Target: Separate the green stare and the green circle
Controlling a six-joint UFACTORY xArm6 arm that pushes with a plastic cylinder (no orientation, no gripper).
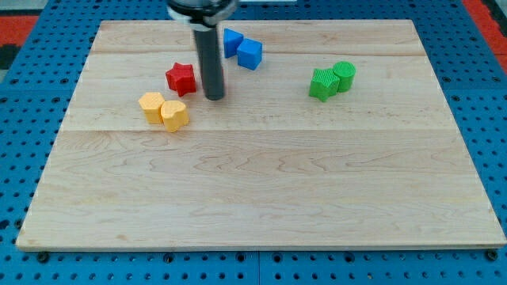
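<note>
While my tip (214,96) is resting on the worktop (261,198) just to the view's right of the red star (181,77), the approach step is what I am judging to be in hand: no contact with either green block yet. The tool is a plain rod, so there is nothing to open or close; it is touching no block, as far as I can tell.

The green star (323,84) and the green circle (344,75) are sitting well off to the view's right of my tip, roughly level with it, pressed against each other, circle on the far side and slightly toward the view's top.

Two blue blocks (242,47) are lying close to my tip toward the view's top right; two yellow blocks (164,109) are lying toward the view's bottom left.

Next move, as I am judging it: travelling right, passing below the blue pair, then entering the seam between the greens and pushing one away.

Hard to make out: the seam itself, and the blue and yellow shapes. The rod's upper end is getting cut off at the view's top.
</note>
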